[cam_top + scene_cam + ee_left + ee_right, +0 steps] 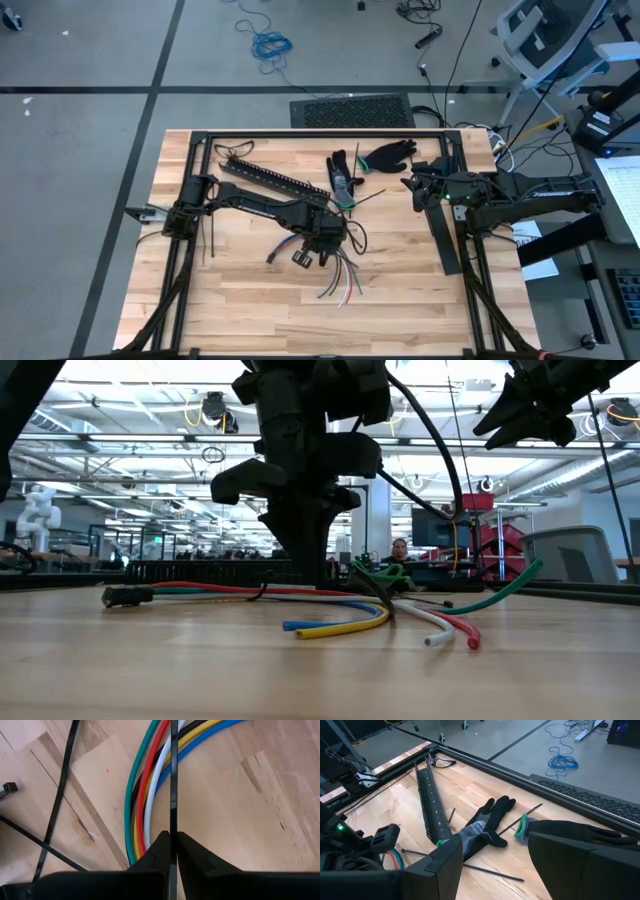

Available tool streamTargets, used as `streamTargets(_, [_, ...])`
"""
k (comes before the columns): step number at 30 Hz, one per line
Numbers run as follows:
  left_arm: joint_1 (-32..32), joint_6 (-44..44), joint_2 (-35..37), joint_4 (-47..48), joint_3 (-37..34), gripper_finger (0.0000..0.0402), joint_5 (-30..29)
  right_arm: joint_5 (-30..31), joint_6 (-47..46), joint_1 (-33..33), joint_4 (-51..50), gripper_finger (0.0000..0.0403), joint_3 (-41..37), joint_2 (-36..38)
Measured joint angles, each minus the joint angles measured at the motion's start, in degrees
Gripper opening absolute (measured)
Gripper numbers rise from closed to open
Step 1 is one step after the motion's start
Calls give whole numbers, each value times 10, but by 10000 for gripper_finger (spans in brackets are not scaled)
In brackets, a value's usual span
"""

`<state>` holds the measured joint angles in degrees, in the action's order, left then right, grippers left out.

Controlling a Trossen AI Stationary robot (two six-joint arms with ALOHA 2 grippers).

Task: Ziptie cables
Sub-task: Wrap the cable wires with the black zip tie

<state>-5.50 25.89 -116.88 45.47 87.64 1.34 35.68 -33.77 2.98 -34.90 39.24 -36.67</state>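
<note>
The cables (145, 795), a bundle of green, red, white, yellow, blue and black wires, lie curved on the wooden table and fan out toward its near edge (340, 280). My left gripper (172, 840) stands over them at mid-table (325, 240), pointing down, shut on a thin black ziptie (173, 780). Other zipties (60, 795) lie flat on the wood beside the bundle. My right gripper (495, 865) waits open above the table's right part (415, 185), holding nothing. My left gripper pinches the ziptie (173, 827) between its two fingertips, coming from above and pointing down. The strip runs straight out from between the fingers and crosses the black and yellow wires of the bundle (175, 735). Its part behind the fingertips is hidden by the gripper.
A long black slotted rail (275, 180) lies slanted at the far left. Two black gloves (385, 155) lie at the far middle. A black frame (300, 135) borders the table, and a dark flat bar (440, 235) lies at the right. Bare wood shows near the front edge.
</note>
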Motion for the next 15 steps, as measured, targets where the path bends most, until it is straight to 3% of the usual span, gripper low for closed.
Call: streamTargets(15, [0, -2, 0, 18, 0, 40, 30, 0, 0, 0, 0, 215, 0, 0])
